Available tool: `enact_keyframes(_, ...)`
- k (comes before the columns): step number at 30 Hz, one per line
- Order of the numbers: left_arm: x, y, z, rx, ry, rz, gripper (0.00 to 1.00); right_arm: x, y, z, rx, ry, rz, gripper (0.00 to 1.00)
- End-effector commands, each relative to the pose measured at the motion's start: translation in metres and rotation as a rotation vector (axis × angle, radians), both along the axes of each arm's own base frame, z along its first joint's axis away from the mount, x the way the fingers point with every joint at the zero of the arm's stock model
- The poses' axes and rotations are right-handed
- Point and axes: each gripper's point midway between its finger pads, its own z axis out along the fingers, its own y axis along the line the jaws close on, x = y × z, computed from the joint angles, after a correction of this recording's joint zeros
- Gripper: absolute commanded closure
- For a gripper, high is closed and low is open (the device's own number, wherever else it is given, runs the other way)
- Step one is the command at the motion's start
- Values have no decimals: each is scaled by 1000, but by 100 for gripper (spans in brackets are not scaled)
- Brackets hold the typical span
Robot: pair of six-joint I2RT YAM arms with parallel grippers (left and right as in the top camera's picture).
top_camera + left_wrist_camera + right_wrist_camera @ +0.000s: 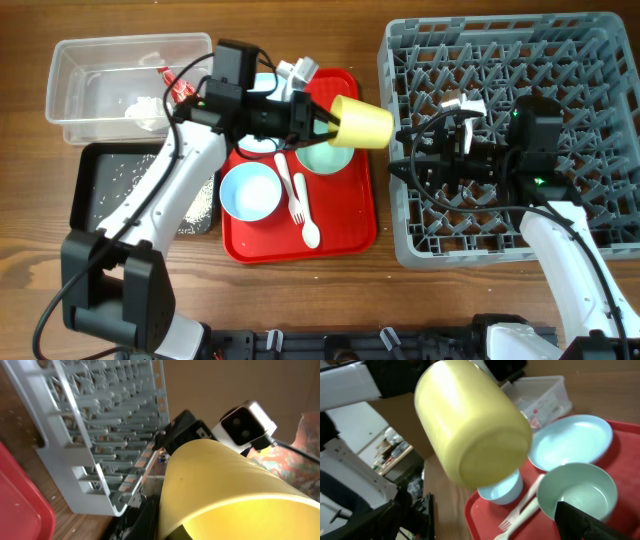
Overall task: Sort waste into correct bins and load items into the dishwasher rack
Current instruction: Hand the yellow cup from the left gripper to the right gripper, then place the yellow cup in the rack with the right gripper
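Observation:
My left gripper (322,124) is shut on the small yellow cup (361,122), holding it on its side in the air between the red tray and the grey dishwasher rack (560,60). The cup shows large in the left wrist view (225,485) and the right wrist view (475,425). My right gripper (403,152) is open and empty at the rack's left edge, just right of the cup. On the tray lie a blue bowl (250,192), a green bowl (322,156), a white fork and spoon (298,198) and a pale blue plate (570,440).
The flat red tray (345,215) sits at centre. The clear tub (75,60) at the back left holds white tissue (145,108) and a red wrapper (180,90). The black tray (90,195) with white crumbs lies in front of it.

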Motion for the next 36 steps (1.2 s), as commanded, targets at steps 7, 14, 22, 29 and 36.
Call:
enact_keyframes(7,-27,-37,-1,6,5,-97,96,-10,3,21,73,-25,93,1)
enact_keyframes(14,-33,-46,-3,24,19,-107,96,-15,4,27,94,-57,129,11)
enact_keyframes(22,-33,-46,-3,25,27,-105,96,-10,4,25,77,-55,104,41)
enact_keyframes(29,-27,-44,-9,57,5,-76,87,16,-4,7,-26,-43,-52,43)
enact_keyframes(36,29,18,-76,493,-86,249,50,44,-31,-33,-230,75,-326,43)
